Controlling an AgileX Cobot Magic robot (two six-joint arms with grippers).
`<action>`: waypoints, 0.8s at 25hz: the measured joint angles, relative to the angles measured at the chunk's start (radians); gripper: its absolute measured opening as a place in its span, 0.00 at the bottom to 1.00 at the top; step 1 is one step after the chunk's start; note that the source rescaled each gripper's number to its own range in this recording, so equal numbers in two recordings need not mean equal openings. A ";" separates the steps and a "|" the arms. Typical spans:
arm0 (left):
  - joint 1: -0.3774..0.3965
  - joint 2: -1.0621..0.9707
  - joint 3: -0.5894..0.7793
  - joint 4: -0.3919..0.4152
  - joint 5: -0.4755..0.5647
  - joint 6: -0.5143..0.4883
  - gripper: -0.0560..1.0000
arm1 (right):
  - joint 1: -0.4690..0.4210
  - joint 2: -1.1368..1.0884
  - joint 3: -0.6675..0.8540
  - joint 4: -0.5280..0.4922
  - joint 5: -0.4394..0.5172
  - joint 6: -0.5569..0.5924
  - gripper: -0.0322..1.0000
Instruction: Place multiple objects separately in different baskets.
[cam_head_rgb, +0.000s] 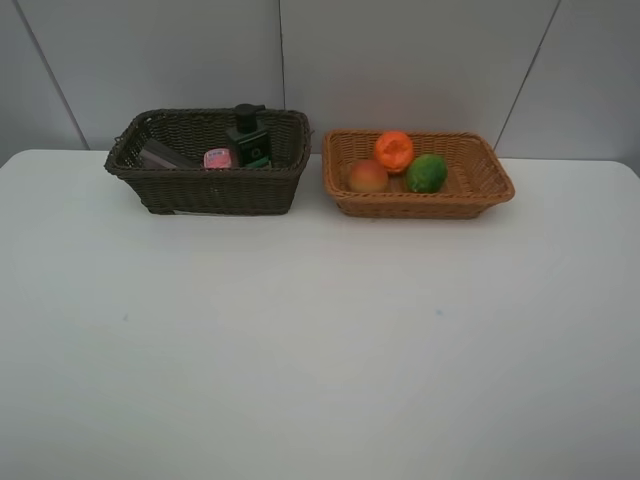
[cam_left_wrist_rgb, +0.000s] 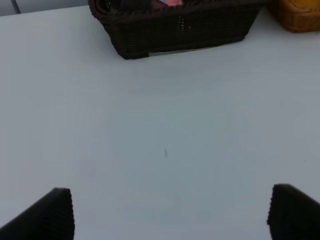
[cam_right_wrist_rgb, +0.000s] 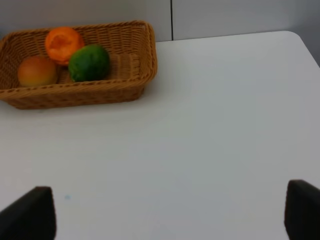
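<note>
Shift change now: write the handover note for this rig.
Left gripper: open, empty, above bare table.
Right gripper: open, empty, above bare table.
Dark basket: bottle, pink tube, long dark grey box.
Tan basket: orange, lime, peach.
Done: all six items sorted, fruit apart from the rest.
Left: nothing visible on the table to place.

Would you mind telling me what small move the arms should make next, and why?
Probably none beyond holding back: the orange, peach and lime lie in the tan basket, the bottle and pink tube in the dark basket, and both grippers are open.
</note>
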 joint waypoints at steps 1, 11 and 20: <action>0.000 0.000 0.000 0.000 0.000 0.000 1.00 | 0.000 0.000 0.000 0.000 0.000 0.000 0.98; 0.055 0.000 0.002 -0.001 0.000 -0.003 1.00 | 0.000 0.000 0.000 0.000 0.000 0.000 0.98; 0.098 0.000 0.002 -0.001 0.000 -0.003 1.00 | 0.000 0.000 0.000 0.000 0.000 0.000 0.98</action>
